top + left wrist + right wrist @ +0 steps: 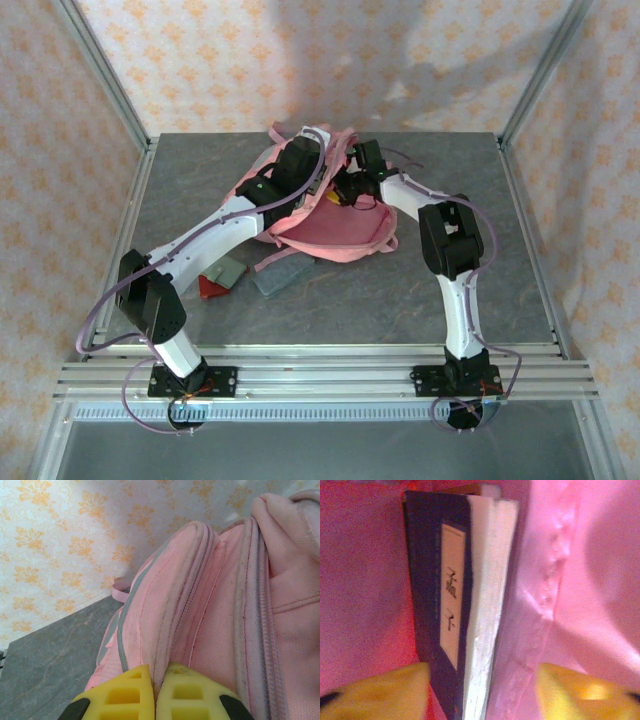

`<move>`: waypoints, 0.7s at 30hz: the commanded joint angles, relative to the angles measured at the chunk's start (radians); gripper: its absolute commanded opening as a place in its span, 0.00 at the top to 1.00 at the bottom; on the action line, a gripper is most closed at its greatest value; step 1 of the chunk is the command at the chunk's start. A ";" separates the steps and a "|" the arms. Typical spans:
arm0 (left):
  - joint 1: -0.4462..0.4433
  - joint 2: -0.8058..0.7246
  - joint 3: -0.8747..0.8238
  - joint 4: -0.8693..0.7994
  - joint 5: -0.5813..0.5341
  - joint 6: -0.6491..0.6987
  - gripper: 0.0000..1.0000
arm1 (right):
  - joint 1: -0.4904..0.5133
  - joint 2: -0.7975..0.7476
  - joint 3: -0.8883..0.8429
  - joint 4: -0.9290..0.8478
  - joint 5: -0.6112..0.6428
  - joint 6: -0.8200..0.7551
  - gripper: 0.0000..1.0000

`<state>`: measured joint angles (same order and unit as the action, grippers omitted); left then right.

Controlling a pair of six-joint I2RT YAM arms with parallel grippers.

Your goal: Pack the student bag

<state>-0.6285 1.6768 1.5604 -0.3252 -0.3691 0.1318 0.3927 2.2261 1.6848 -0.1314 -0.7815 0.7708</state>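
On the near part of the table (400, 305), just short of the bag's near edge, lie three small things in a loose row: one red wedge (210, 288), one grey-green block (230, 268) touching it, and one grey-blue block (283, 277) a little apart to the right. Beyond them, at the middle of the table's far half, the student bag (340, 230) lies with its mouth gaping, and both arms reach to it from either side.

From above, the bag's inside reads as pink lining; what is in it cannot be made out. The right wrist view looks in: one book (452, 605), dark blue cover with a pale label, white page edge beside it, stands among the pink lining. The right gripper (482, 672) is spread, a yellow finger on each side of the book's near end, the right one clear of the pages.

The left wrist view gives the outside: the left gripper (154, 697) is pressed together, pinching a fold of the bag's pink fabric by a grey zip seam.
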 commanded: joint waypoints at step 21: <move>-0.011 -0.038 0.001 0.092 -0.021 -0.085 1.00 | 0.074 0.113 0.148 0.029 0.021 0.045 0.76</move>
<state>-0.6285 1.6768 1.5528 -0.3286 -0.3515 0.0788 0.4580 2.4161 1.9068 -0.1150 -0.7765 0.8276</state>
